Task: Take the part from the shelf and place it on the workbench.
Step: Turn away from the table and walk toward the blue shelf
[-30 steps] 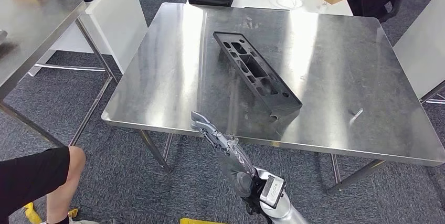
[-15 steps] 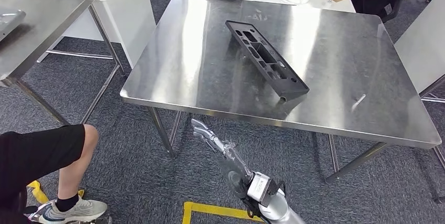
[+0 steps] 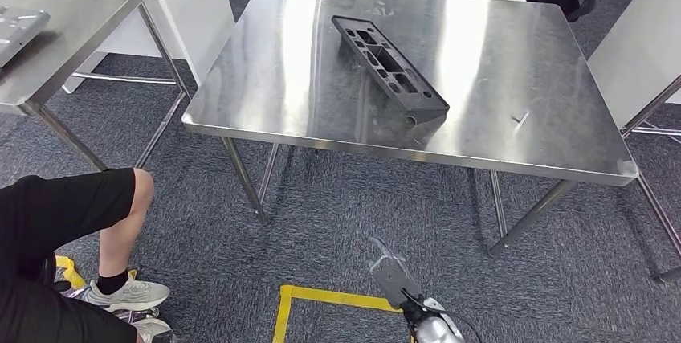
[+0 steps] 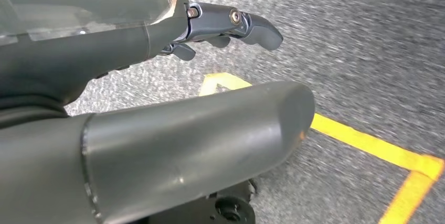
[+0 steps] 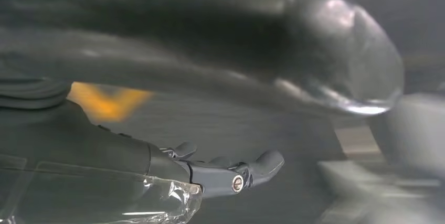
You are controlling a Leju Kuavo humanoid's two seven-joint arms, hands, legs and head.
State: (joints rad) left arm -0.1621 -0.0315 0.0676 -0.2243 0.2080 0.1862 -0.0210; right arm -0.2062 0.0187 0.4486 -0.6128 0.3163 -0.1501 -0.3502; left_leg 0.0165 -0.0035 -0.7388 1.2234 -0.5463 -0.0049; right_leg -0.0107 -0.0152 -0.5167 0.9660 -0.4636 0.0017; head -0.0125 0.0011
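the camera has pulled back from the bench [image 3: 265,110]; the black part [image 3: 389,68] lies flat near its far middle. right robot hand [image 3: 389,274] has dropped low over carpet, released, fingers [image 5: 246,171] straight; left robot hand [image 4: 173,82] likewise holds nothing, above yellow floor tape [image 4: 367,142].

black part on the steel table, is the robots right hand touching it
Apart. The head view shows the right hand low over the carpet, well short of the black part lying on the table.

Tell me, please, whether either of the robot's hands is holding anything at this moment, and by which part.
Nothing is held. The left hand and right hand both hang over the carpet with nothing in them, and the black part lies alone on the steel workbench.
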